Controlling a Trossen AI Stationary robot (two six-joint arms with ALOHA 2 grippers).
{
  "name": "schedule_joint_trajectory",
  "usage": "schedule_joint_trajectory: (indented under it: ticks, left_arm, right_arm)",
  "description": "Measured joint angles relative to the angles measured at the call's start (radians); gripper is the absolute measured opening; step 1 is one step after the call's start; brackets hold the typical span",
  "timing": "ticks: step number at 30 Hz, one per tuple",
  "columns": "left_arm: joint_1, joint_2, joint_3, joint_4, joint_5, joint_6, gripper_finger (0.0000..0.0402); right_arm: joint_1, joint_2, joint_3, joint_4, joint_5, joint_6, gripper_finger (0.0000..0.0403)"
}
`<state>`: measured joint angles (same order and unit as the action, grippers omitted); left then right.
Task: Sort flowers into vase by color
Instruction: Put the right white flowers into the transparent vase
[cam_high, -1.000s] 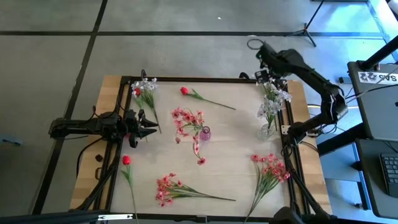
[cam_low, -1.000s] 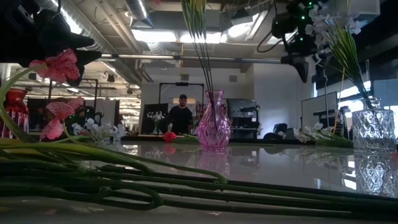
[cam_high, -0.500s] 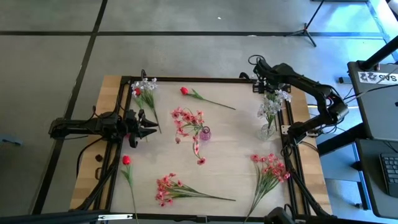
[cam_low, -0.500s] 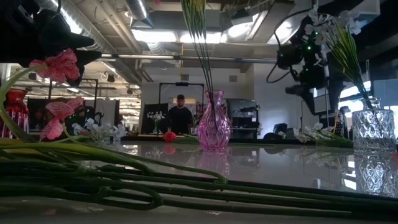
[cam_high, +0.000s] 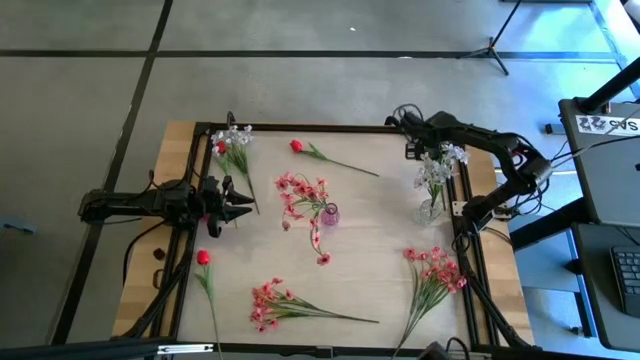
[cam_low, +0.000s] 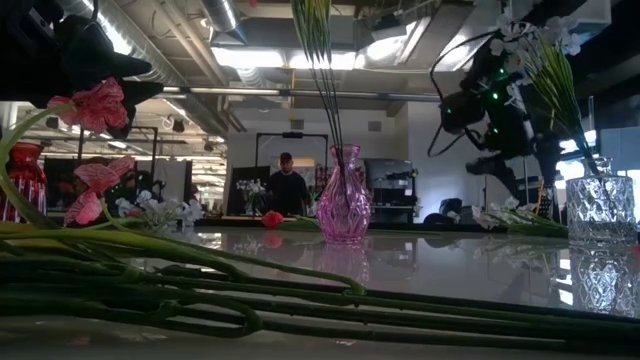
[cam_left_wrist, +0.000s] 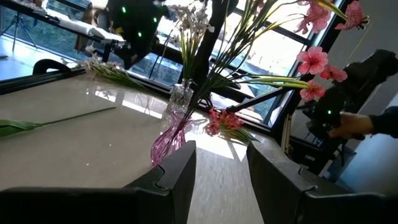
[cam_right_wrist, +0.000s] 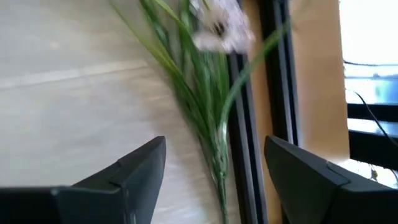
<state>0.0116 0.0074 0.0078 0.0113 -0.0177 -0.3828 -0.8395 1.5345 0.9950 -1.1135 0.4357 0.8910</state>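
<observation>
White spray sits in clear glass vase at worktop's right edge; right gripper above, fingers spread, empty. Left gripper open, idle at left edge. Next: lift a white stem out of the clear vase.

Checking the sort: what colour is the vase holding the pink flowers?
Translucent pink-purple vase, clearest in the low view.

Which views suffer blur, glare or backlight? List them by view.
Right wrist view: the white spray is smeared and soft. Low view: ceiling lights backlight the scene, leaving the right gripper a dark silhouette, with blurry stems up close. Left wrist view: bright windows wash out behind the pink vase, and the tabletop glares. High view: evenly lit and sharp.
</observation>
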Motion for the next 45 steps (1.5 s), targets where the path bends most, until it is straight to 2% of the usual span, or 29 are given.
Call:
schedule_joint_trajectory:
  ticks: [3,10,13,19,30,35,38,41,45]
  left_arm:
    - [0.000,0.000,0.000,0.000,0.000,0.000,0.0141]
    - [0.000,0.000,0.000,0.000,0.000,0.000,0.0141]
    - [0.000,0.000,0.000,0.000,0.000,0.000,0.0141]
    - [0.000,0.000,0.000,0.000,0.000,0.000,0.0141]
    - [0.000,0.000,0.000,0.000,0.000,0.000,0.0141]
    - [0.000,0.000,0.000,0.000,0.000,0.000,0.0141]
    - [0.000,0.000,0.000,0.000,0.000,0.000,0.0141]
    - [0.000,0.000,0.000,0.000,0.000,0.000,0.0141]
    - [0.000,0.000,0.000,0.000,0.000,0.000,0.0141]
  right_arm:
    - [0.020,-0.004,-0.088,0.050,0.017,0.058,0.0272]
    - [0.013,-0.005,-0.238,0.289,0.017,0.068,0.0271]
    - [-0.011,-0.005,-0.271,0.327,0.020,0.072,0.0254]
    - [-0.070,-0.011,-0.317,0.404,-0.031,0.082,0.0178]
    - [-0.070,-0.027,-0.318,0.467,-0.102,0.043,0.0013]
    - [-0.072,-0.104,-0.282,0.504,-0.121,0.047,0.0027]
    - [-0.072,-0.161,-0.244,0.513,-0.115,0.039,0.0020]
    - [-0.071,-0.224,-0.200,0.590,-0.116,0.014,0.0008]
    - [-0.071,-0.299,-0.146,0.693,-0.141,-0.015,0.0016]
